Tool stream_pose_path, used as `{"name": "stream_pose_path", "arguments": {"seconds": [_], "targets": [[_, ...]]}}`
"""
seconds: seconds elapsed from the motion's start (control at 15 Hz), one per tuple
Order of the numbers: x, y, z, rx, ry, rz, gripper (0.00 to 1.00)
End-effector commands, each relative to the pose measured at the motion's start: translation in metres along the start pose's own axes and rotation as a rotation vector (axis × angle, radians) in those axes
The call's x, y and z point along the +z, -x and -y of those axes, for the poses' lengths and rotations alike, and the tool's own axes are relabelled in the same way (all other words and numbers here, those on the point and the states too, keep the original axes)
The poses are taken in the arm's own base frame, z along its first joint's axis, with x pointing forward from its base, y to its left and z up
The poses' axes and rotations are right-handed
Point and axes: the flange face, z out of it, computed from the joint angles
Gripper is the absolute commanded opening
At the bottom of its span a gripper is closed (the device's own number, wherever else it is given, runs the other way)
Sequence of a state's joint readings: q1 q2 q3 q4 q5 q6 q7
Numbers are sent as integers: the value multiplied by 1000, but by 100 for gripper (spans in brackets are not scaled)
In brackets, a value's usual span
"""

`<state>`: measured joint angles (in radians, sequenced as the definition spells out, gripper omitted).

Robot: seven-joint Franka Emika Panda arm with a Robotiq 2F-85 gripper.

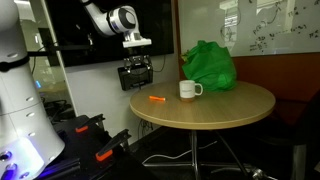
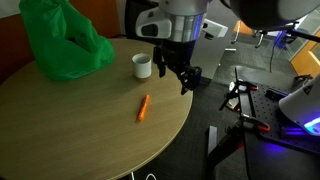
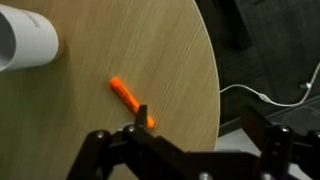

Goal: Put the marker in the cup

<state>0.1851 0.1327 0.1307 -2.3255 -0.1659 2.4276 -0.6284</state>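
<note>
An orange marker (image 1: 156,99) lies flat on the round wooden table (image 1: 215,112), near its edge; it also shows in an exterior view (image 2: 143,107) and in the wrist view (image 3: 130,98). A white cup (image 1: 190,90) stands upright beyond it, also seen in an exterior view (image 2: 142,66) and at the top left of the wrist view (image 3: 25,45). My gripper (image 1: 136,76) hangs above the table's edge, beside the marker and apart from it. It also shows in an exterior view (image 2: 180,78). In the wrist view its jaws (image 3: 197,125) are open and empty.
A crumpled green bag (image 1: 210,65) sits on the table behind the cup, also in an exterior view (image 2: 60,40). Beyond the table edge are a dark floor with a white cable (image 3: 260,95) and black equipment (image 2: 250,100).
</note>
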Motion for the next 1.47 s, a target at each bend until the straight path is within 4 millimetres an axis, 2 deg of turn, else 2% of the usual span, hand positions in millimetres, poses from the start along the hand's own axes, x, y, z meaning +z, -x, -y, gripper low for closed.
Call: {"name": "stream_pose_path", "arguments": {"seconds": [0.0,0.13,0.2,0.6,0.73,1.07,1.4], "targets": [[12,-16,-17,-55,26,40,100],[18,-20,-22,-73,36,56,100],[18,-16,-17,-59,25,36,100],[21,-20,-20,-67,29,40,100],[29,-21,-25,-82,39,29,100],[53,-23,-38,-248,104,-82,100],[96,-33,-51,-335,44,-140,100]]}}
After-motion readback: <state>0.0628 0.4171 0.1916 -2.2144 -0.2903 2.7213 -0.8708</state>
